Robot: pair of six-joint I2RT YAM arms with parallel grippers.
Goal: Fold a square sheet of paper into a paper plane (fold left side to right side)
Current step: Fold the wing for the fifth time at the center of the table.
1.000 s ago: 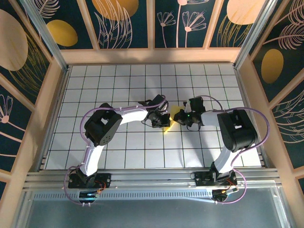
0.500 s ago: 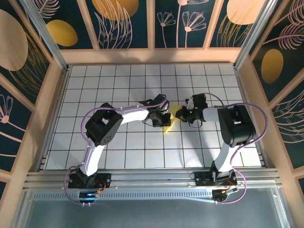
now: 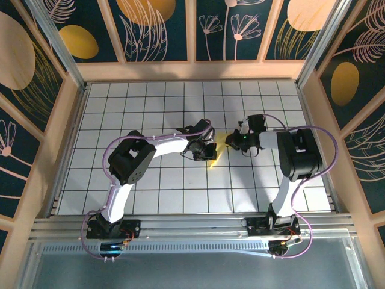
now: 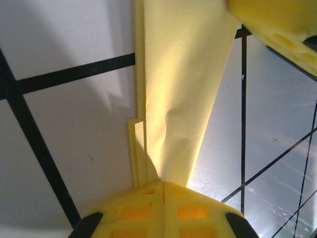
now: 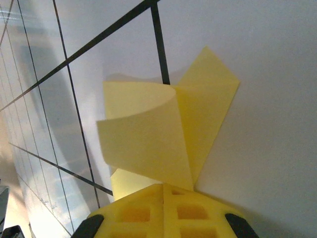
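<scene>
Near the centre of the top view, you see the square sheet of paper [image 3: 221,144], pale yellow and folded into a small creased shape, lying on the white gridded worktop [image 3: 150,108] between the two arms. The left fingers [image 3: 206,152] are pressed together on its lower-left end. In the left wrist view the paper [image 4: 178,89] runs up the frame as a tapering strip with layered edges. The right fingers [image 3: 236,142] are pinched on the opposite end, where one flap curls up off the worktop.
</scene>
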